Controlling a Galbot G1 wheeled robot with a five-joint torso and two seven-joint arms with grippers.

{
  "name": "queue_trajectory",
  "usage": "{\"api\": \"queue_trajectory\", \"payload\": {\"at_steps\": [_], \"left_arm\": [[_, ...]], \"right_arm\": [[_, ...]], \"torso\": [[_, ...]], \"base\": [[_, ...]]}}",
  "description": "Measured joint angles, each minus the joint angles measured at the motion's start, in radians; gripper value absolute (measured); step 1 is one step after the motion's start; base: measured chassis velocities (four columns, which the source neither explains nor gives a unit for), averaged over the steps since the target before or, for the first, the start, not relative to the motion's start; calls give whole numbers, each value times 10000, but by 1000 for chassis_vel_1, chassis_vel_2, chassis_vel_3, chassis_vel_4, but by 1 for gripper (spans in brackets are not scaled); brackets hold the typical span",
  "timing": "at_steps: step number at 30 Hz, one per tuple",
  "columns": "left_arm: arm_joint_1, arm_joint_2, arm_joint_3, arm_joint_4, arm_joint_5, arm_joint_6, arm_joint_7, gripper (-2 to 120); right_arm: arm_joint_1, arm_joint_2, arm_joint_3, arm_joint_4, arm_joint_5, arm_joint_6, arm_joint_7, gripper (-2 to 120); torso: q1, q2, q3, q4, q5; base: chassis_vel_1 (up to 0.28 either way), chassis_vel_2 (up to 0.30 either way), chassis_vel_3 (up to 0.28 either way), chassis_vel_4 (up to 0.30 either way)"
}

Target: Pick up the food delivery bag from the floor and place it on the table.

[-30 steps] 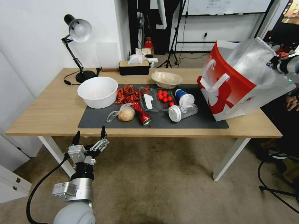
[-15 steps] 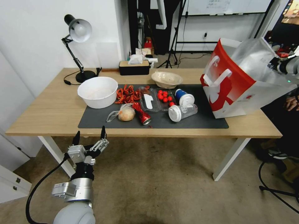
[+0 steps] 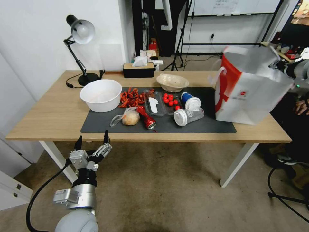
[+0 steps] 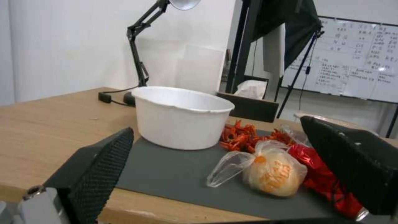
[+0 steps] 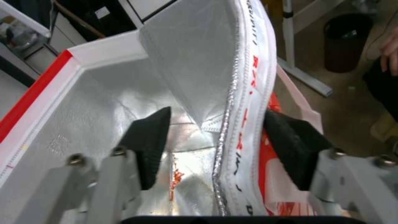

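The bag (image 3: pixel 249 93) stands on the table (image 3: pixel 48 112) at its right end, its base partly on the grey mat (image 3: pixel 106 124) and partly on bare wood, close to the right edge. It sits upright with its mouth up and its long axis vertical; the white side with the small round logo faces the robot, and the red side faces left toward the clutter on the mat. I judge it is set here because the right end is the only stretch of mat free of the cups (image 3: pixel 190 111), the tray (image 3: pixel 161 102) and the bowl (image 3: pixel 101 94). The right gripper (image 5: pixel 215 146) is at the bag's upper right rim, and the wrist view shows why: one finger is inside against the foil lining (image 5: pixel 83 124), the other outside, and the rim seam (image 5: pixel 238 102) runs between them. The pads stand apart with a gap on the inner side, so the fingers look released, straddling the wall without pinching it, though the outer pad may touch the fabric; the angle leaves that unsure. Keeping the rim bracketed would steady a soft, tall bag that could slump or tip. The left gripper (image 3: pixel 92 141) hovers low in front of the table's near edge, fingers spread wide and empty, well clear of the work.
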Motion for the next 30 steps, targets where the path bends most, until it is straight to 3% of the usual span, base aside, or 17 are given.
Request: {"api": "queue_trajectory", "payload": {"at_steps": [10,30], "left_arm": [[37,-19,-30,-35,7,-13,-15,100],[72,-14,-46,-95,24,-35,-23,100]], "right_arm": [[-118,-32,67,68,58,-19,-317,96],[-201,-153,21,628,-502,-12,-238,100]], "torso": [[0,0,0,-1,1],[0,-1,0,0,0]], "base": [[0,0,0,0],[0,0,0,0]]}}
